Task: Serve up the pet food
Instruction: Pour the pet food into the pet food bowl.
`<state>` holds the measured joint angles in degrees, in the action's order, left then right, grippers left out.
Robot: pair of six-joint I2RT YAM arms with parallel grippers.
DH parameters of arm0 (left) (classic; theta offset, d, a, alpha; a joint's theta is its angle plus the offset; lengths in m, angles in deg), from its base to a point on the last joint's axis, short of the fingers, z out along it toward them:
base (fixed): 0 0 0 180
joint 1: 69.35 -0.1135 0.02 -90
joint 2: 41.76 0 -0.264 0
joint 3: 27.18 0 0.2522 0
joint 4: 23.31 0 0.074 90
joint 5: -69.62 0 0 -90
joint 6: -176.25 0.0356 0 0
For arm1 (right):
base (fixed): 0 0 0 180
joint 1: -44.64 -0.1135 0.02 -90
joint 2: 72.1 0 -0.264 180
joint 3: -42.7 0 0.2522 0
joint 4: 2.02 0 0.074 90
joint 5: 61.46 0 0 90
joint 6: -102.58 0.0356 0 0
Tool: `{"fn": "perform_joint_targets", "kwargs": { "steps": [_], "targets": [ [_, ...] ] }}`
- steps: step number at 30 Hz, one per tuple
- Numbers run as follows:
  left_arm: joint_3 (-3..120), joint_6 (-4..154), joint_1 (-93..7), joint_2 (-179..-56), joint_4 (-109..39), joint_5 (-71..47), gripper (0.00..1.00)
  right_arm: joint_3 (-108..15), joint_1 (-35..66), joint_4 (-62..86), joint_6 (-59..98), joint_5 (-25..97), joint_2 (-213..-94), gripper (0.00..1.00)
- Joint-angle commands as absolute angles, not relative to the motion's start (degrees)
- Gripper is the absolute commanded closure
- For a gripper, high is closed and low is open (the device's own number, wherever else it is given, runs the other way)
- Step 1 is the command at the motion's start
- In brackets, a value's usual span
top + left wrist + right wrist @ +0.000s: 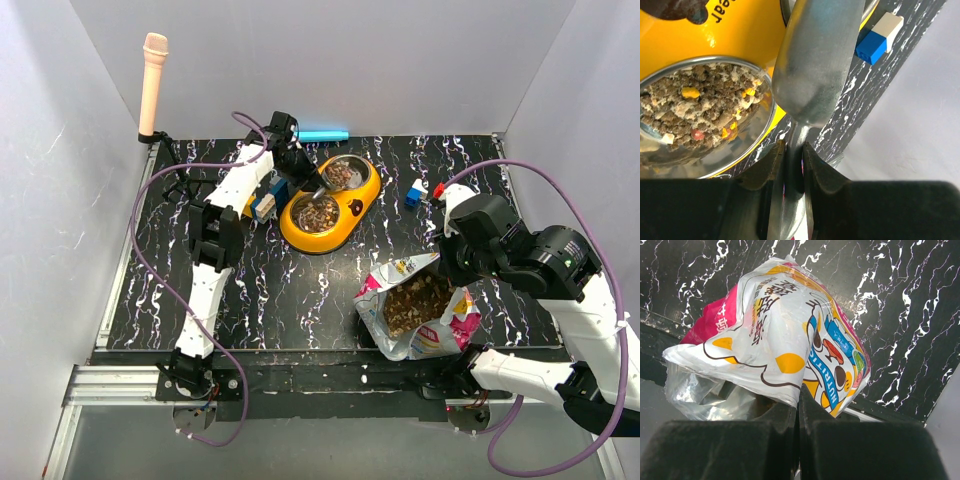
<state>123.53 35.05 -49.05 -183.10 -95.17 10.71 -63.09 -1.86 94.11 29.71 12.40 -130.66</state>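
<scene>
We judge serving nearly done: brown kibble pellets (700, 105) fill the yellow double bowl (740, 30). Left gripper (794, 150) clamps steel scoop (815, 60); right gripper (799, 407) pinches printed foil bag (780, 335)

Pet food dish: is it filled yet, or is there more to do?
Both cups of the yellow dish hold pet food. The left gripper grips a metal scoop above the dish; the right gripper pinches the open bag, with more food inside. Left: perhaps further scoops, then putting the scoop down.
</scene>
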Motion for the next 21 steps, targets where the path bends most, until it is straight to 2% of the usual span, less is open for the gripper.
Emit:
{"fn": "perform_joint_targets", "kwargs": {
  "steps": [1, 6, 21],
  "targets": [
    [127.64, 34.75, -48.34, -181.68, -99.82, 6.18, 1.00, -66.86, -1.76, 80.74, 29.72, 11.66, -128.70, 0.99],
    [132.12, 35.54, -46.94, -183.52, -103.94, 2.84, 1.00, -66.68, -1.76, 80.65, 29.63, 11.93, -128.44, 0.99],
    [135.99, 37.91, -43.33, -185.02, -102.46, -3.93, 1.00, -66.51, -1.68, 79.77, 29.46, 12.63, -128.43, 0.99]
  ]
}}
